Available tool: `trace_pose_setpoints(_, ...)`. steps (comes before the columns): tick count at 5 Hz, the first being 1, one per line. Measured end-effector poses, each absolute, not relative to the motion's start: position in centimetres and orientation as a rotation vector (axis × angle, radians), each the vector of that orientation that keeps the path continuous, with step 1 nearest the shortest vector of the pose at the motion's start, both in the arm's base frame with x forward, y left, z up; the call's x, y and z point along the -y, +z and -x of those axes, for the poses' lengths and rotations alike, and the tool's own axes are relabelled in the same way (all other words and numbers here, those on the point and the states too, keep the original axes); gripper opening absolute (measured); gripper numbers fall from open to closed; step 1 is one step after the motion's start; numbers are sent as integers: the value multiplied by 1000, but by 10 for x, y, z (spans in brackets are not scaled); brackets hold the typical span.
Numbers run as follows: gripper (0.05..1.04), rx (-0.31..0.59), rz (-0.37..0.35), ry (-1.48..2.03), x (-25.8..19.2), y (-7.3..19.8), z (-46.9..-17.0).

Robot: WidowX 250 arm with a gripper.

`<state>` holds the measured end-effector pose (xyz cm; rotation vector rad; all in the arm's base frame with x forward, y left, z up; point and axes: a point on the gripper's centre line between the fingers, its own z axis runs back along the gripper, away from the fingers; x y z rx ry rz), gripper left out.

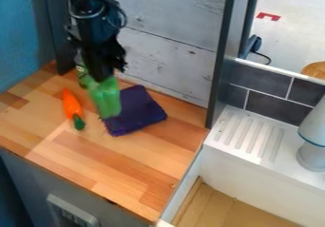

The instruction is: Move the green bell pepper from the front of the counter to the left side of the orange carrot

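Hanging down at the end of the black arm, from the upper left: a black gripper pointing at the counter. Impossible to tell how wide or narrow at its tips. Directly at its lower end, overlapping it in view, a pale green, see-through-looking object, blurred and taller than wide; cannot tell whether gripped or merely touched. Just behind and to the left of that, a darker green thing with a small pale mark, partly hidden by the gripper.

Close on the right, lying flat on the wooden counter, a dark purple cloth, roughly square, with its left edge beside the green object in view. On the left, apart from both, an orange carrot-shaped piece with a dark green end turned toward the front edge.

Behind the counter, a wall of pale weathered planks, bounded on the right by a dark upright post. At the far left, a blue panel. Below the front edge, on a grey face, a pale rectangular fitting.

Beyond the post, dark grey tiles above a white ridged ledge, and at the right edge a pale grey rounded object with a thin blue line around it.
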<state>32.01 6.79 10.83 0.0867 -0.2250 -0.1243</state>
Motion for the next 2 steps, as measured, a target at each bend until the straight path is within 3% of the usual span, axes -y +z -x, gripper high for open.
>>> trace_pose_setpoints(2, 98, 220, -107, 22, -104, 100, -321)
